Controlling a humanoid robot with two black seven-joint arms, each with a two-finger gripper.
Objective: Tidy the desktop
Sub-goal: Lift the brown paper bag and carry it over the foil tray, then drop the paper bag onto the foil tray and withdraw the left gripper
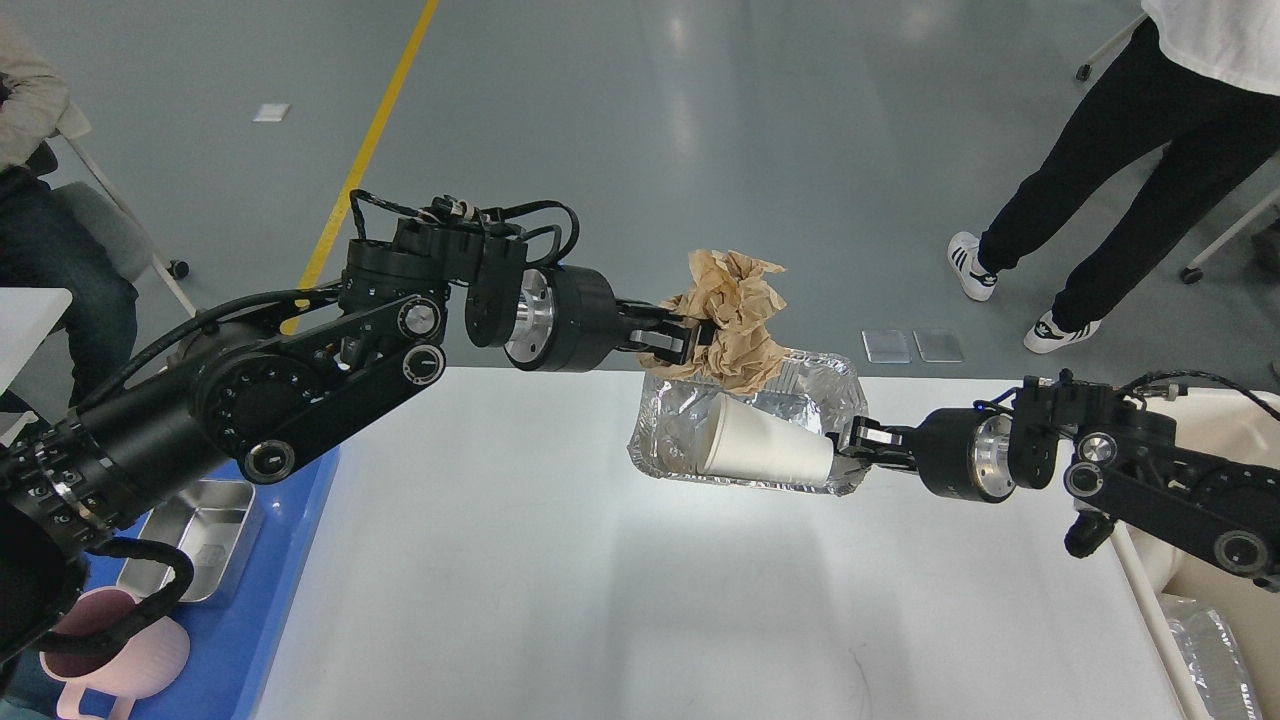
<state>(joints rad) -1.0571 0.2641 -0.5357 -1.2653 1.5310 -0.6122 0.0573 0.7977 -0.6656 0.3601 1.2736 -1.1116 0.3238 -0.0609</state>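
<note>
The white desktop (600, 600) fills the lower middle of the head view. My left gripper (695, 340) is shut on a crumpled brown paper wad (738, 315) and holds it at the far rim of a foil tray (668, 425). My right gripper (848, 440) is shut on the right end of that foil tray and holds it above the desktop. A white paper cup (765, 452) lies on its side inside the tray.
A blue plastic tray (270, 600) at the left holds a steel box (200, 530) and a pink mug (130, 655). A cream bin (1215, 600) with foil in it stands at the right edge. A person's legs (1100, 190) stand beyond the table.
</note>
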